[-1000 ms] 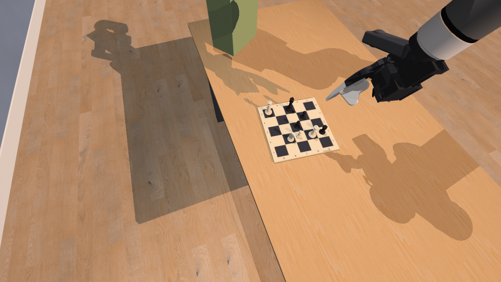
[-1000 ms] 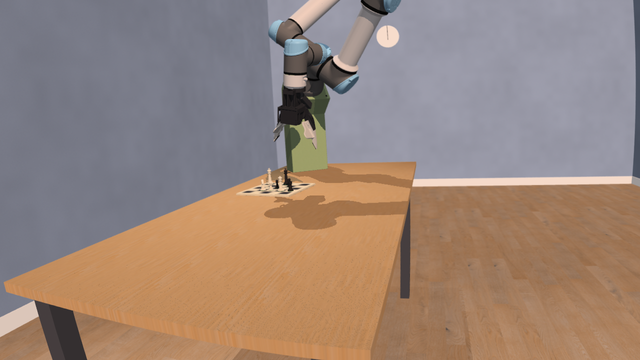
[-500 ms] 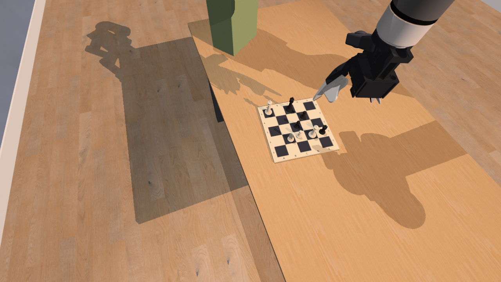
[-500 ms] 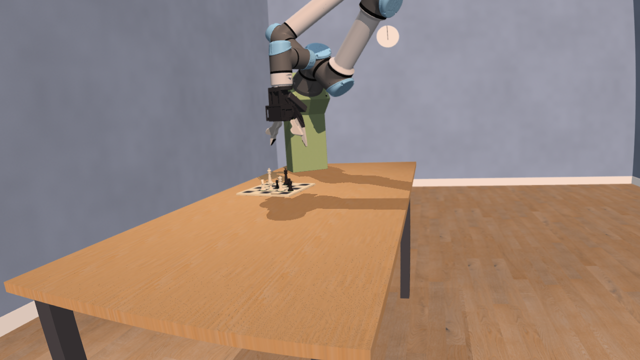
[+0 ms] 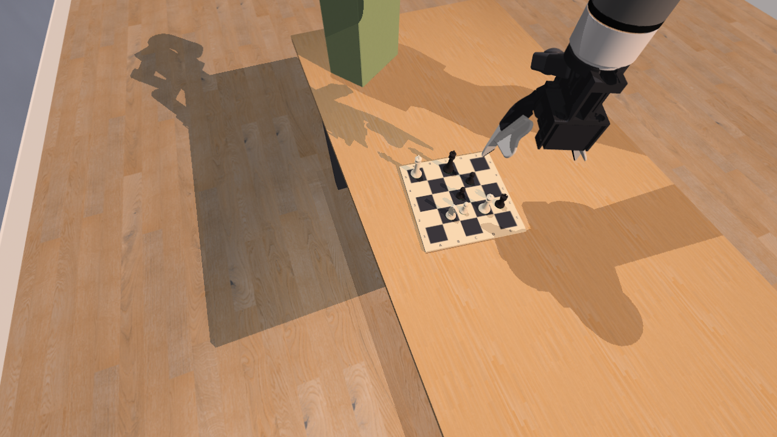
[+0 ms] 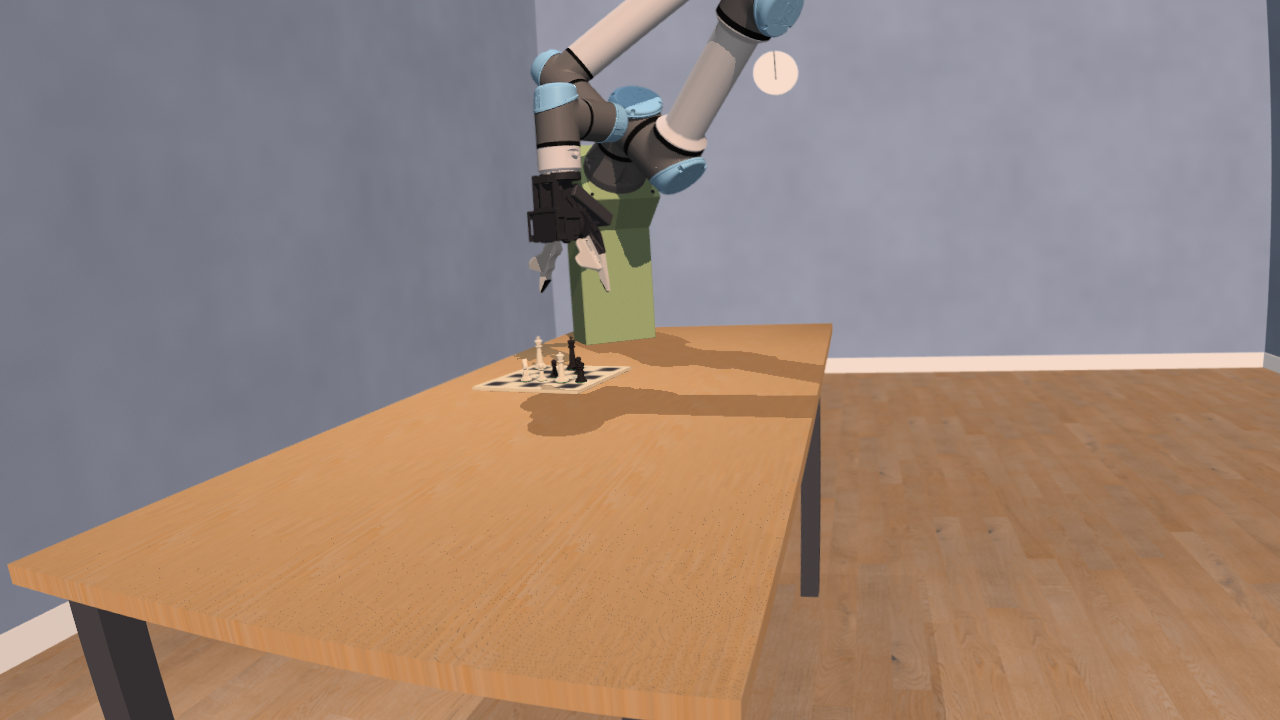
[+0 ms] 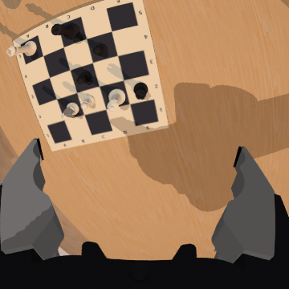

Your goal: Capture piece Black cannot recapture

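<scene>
I have the gripper [image 5: 533,156] [image 6: 575,288] [image 7: 139,144] wide open with nothing between its grey, angular, black-tipped fingers, hanging above the tabletop [image 5: 543,369] [image 6: 402,519] [image 7: 120,201]. That surface has a fine, streaky, orange-brown wood grain, and a faceted green pedestal [image 5: 380,43] [image 6: 617,295] stands on it. My chessboard [image 5: 430,218] [image 6: 490,386] [image 7: 79,128] is a thin, flat slab of cream and near-black squares, lying on the wood. All eight pieces are upright on it: a tall white piece [image 5: 416,167] [image 7: 28,48] on A5, a tall black piece [image 5: 450,164] on C5, black pawns on D4 [image 5: 471,178] and C3 [image 5: 461,193], a white piece on B2 [image 5: 450,213], a small white pawn [image 5: 464,208] on C2, a larger white piece [image 5: 485,204] on D2 and a black piece [image 5: 501,201] on E2. The white ones look pale cream with round bases; the black ones lose their detail in darkness. I can't confidently name the B2 or E2 piece. From the exterior view the pieces overlap, and the top view cuts off the upper arm. Shadow covers part of the board's lower right corner.

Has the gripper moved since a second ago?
Yes: in the top view, the gripper has shifted toward the chessboard, one fingertip now overlapping its E5 corner.
</scene>
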Controlling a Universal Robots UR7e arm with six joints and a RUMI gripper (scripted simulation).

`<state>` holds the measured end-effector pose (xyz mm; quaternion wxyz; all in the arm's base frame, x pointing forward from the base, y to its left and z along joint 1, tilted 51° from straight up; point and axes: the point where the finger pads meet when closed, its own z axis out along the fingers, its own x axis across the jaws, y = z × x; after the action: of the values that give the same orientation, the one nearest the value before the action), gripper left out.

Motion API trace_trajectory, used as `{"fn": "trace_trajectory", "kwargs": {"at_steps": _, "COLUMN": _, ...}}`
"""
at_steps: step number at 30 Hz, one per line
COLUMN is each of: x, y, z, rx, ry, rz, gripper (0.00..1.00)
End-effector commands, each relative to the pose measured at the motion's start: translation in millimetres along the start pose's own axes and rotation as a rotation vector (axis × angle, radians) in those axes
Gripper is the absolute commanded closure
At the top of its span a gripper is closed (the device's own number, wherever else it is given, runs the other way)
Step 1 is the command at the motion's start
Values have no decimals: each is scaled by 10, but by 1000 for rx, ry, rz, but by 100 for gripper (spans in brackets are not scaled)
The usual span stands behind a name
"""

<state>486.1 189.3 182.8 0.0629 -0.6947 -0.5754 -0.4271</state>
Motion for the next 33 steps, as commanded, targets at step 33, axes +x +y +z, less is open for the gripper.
{"fn": "trace_trajectory", "kwargs": {"at_steps": 33, "x": 15, "y": -13, "z": 120, "rx": -1, "ry": 0, "rz": 387, "gripper": 0}}
